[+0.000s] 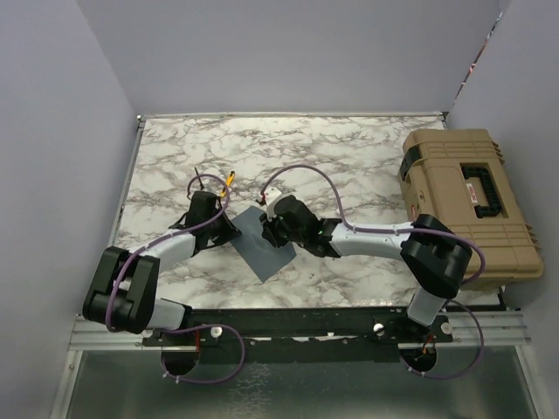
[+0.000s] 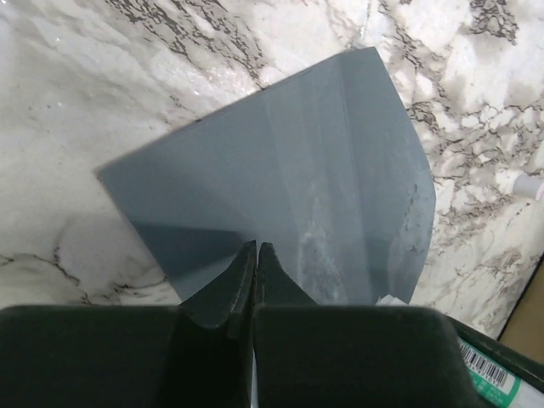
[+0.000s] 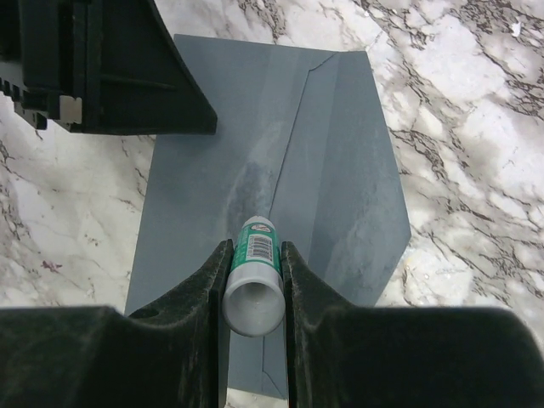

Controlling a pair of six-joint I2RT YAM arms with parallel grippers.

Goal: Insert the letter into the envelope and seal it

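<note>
Top external view: both arms reach in over the marble table [image 1: 349, 157], meeting above the one envelope [image 1: 262, 253], which lies flat near the table's middle. The left gripper [image 1: 229, 229] sits at its left edge and the right gripper [image 1: 269, 229] over its upper part. One tan case [image 1: 463, 201] stands well apart at the right.

Left wrist view: the left gripper [image 2: 256, 248] has its fingers pressed together with nothing between them, tips resting at the near edge of the envelope [image 2: 289, 170], apparently pinning it.

Right wrist view: the right gripper [image 3: 256, 246] pinches a single glue stick [image 3: 255, 272], its far end pointing at the envelope [image 3: 340, 170], where a whitish smear shows; the left gripper [image 3: 127, 76] presses at the far corner.

The step looks like gluing the flap. It would go best with a light, even stroke along the flap's edge while the left tips hold the paper down (thin paper buckles easily).

Count: one envelope, one glue stick, two grippers, no letter in sight; whether it is inside cannot be told.
</note>
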